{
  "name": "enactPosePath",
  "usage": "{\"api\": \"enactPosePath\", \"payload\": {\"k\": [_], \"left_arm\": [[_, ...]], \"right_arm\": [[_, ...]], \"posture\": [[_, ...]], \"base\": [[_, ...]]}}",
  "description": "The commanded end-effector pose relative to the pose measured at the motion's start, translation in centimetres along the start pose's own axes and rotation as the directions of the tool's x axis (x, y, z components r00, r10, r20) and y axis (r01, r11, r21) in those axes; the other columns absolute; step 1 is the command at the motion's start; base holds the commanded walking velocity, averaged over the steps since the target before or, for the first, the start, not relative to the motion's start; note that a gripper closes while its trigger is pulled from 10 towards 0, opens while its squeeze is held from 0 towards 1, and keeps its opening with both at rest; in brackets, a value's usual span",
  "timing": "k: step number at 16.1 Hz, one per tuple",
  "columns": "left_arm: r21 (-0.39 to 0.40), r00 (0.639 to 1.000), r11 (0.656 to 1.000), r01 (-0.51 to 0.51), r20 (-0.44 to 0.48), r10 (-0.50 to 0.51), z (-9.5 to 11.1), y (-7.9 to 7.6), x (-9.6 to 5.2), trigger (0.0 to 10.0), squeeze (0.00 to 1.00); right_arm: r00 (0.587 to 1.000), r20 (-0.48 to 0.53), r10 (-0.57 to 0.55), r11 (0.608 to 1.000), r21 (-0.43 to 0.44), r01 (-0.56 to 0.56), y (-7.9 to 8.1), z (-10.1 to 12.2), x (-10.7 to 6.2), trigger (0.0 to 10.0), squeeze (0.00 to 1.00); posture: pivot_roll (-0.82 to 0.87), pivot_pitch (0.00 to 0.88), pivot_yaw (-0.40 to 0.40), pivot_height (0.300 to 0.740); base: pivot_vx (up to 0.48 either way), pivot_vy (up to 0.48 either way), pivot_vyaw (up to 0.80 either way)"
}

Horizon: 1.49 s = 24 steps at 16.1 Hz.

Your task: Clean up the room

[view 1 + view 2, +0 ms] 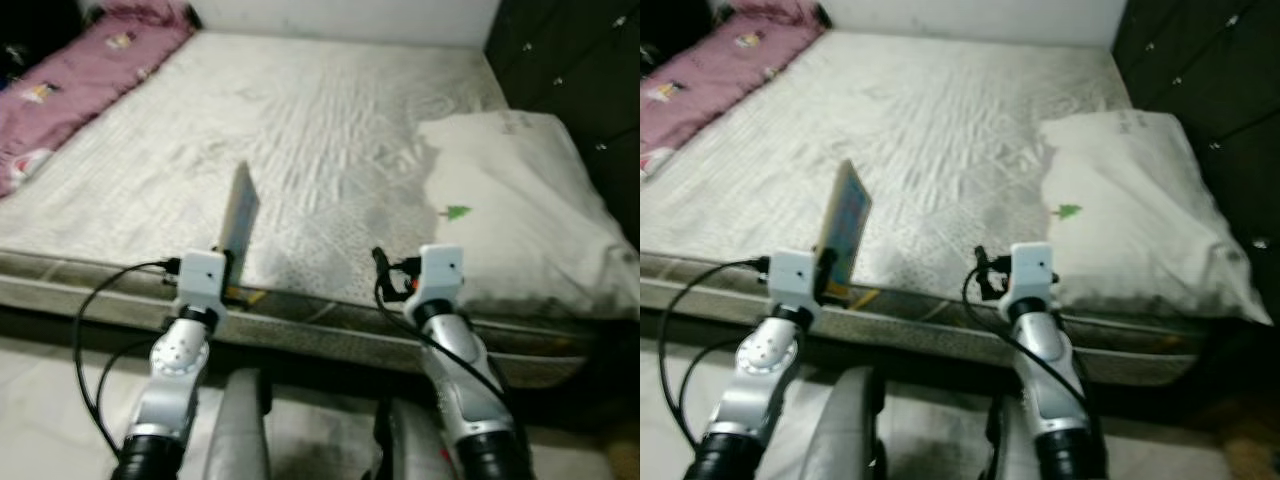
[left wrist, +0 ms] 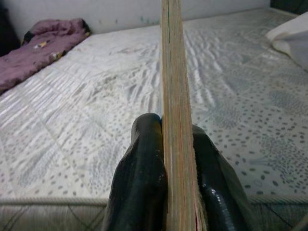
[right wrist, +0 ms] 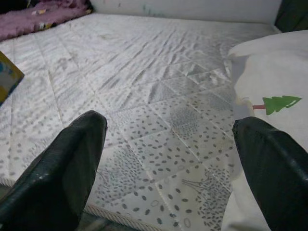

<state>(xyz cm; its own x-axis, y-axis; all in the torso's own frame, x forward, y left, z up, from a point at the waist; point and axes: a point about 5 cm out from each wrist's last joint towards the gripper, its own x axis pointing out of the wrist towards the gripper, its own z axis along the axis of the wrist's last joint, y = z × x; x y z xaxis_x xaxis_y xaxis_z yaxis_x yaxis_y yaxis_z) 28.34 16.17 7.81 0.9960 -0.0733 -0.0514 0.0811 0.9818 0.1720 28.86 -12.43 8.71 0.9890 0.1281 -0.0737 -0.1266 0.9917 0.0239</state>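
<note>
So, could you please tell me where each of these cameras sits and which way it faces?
Left eye view: on the head, looking down over the mattress; both silver arms show.
Right eye view: the same scene; the book stands upright.
Left wrist view: along the left gripper, shut on the book's edge.
Right wrist view: along the open right gripper, toward the pillow.
Shared: mattress, pillow and purple blanket.

Quilted cloth mattress (image 1: 330, 130); glossy black pincer fingers (image 2: 142, 173)
</note>
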Motion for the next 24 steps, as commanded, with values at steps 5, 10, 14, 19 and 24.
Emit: {"api": "enactPosePath", "payload": {"k": [5,10,14,19,24], "left_arm": [[-0.016,0.997,1.000,0.010,0.071,-0.009,1.7,-0.1,0.7,10.0,0.00],[-0.034,0.997,0.999,0.030,0.077,-0.028,2.1,-0.6,1.6,10.0,0.00],[-0.064,0.996,0.997,0.034,0.087,-0.028,2.4,-0.8,1.9,10.0,0.00],[-0.080,0.996,0.996,0.032,0.090,-0.025,2.4,-0.3,1.9,10.0,0.00],[-0.085,0.995,0.995,0.043,0.096,-0.035,2.4,-0.5,2.1,10.0,0.00]], "right_arm": [[1.000,0.020,0.022,1.000,-0.013,-0.022,0.1,0.6,0.2,10.0,0.00],[1.000,0.017,0.024,1.000,-0.017,-0.023,0.1,0.6,0.4,10.0,0.00],[1.000,0.020,0.021,1.000,-0.017,-0.021,0.1,0.7,0.6,10.0,0.00],[1.000,0.024,0.017,1.000,-0.022,-0.016,0.1,0.8,0.9,10.0,0.00],[0.999,0.031,0.008,1.000,-0.026,-0.007,0.0,0.9,1.0,10.0,0.00]], "posture": [[0.03,0.059,0.005,0.596],[0.03,0.049,0.002,0.541],[0.02,0.048,0.003,0.541],[0.03,0.043,0.007,0.541],[0.02,0.043,0.009,0.541]], "base": [[0.000,0.000,0.00],[0.000,0.000,0.00],[0.000,0.000,0.00],[0.000,0.000,0.00],[0.298,0.000,0.00]]}}
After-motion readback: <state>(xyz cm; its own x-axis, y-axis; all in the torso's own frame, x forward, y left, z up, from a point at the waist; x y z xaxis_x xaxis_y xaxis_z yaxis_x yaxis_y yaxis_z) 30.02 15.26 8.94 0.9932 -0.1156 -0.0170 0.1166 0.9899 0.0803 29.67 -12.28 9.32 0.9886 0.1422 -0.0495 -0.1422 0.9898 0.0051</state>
